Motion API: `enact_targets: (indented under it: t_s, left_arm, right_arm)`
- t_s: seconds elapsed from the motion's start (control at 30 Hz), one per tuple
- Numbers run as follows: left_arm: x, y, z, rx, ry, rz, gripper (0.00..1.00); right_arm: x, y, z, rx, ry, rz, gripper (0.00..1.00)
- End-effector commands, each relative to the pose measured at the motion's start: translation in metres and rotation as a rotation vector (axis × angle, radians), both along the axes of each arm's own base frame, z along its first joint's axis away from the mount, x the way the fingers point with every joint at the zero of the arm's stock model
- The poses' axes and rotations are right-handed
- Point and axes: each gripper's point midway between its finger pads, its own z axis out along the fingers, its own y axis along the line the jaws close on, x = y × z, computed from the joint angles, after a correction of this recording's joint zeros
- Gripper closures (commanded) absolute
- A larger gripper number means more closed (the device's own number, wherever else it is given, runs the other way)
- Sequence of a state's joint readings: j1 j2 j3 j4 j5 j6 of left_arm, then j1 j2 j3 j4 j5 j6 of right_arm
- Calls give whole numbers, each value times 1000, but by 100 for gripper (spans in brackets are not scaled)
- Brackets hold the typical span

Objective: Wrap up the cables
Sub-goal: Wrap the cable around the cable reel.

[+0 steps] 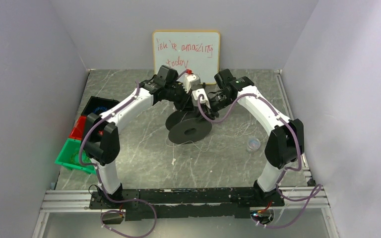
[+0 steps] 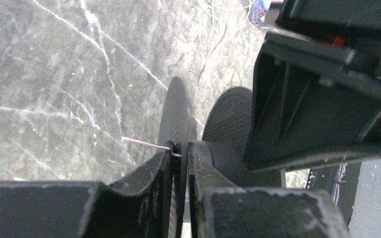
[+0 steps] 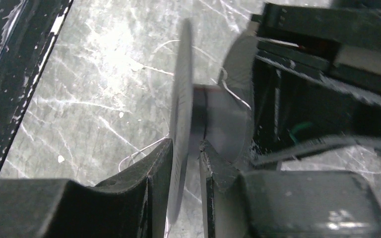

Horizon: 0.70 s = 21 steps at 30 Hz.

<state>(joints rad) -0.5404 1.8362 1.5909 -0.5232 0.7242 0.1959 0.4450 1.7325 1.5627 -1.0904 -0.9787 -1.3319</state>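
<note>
A black two-flanged spool point(image 1: 189, 128) stands on edge in the middle of the table, and both grippers meet just above it. My left gripper point(image 2: 181, 148) is shut on the rim of one flange point(image 2: 176, 106). A short stiff end of whitish cable point(image 2: 140, 143) sticks out to the left at its fingertips. My right gripper point(image 3: 184, 144) straddles the other flange point(image 3: 182, 84); its jaws are open, with a gap between the flange and the right finger. Thin cable point(image 3: 138, 152) loops on the table beyond, and another strand point(image 3: 235, 94) crosses the spool's core. More loose cable point(image 1: 238, 132) lies right of the spool.
A whiteboard point(image 1: 186, 52) leans on the back wall. Black point(image 1: 97, 106), red point(image 1: 77, 130) and green point(image 1: 71, 155) bins line the left edge. A small clear cup point(image 1: 253, 144) sits on the right.
</note>
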Motion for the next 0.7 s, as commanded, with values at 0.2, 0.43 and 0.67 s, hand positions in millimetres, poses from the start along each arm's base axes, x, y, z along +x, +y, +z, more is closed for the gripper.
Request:
enact_targets:
  t_s: [0.2,0.43,0.67]
  left_arm:
    - [-7,10,21,-2,-35,63,97]
    - [-13,10,30,-15,-34,58,98]
    - [-19,17,48,-21,-77,70,51]
  right_arm:
    - [2,0,23,95,-34,-10,72]
    - [-16,-7,8,71,-28,101,89]
    - [-18,-9,-2,49,-10,112,100]
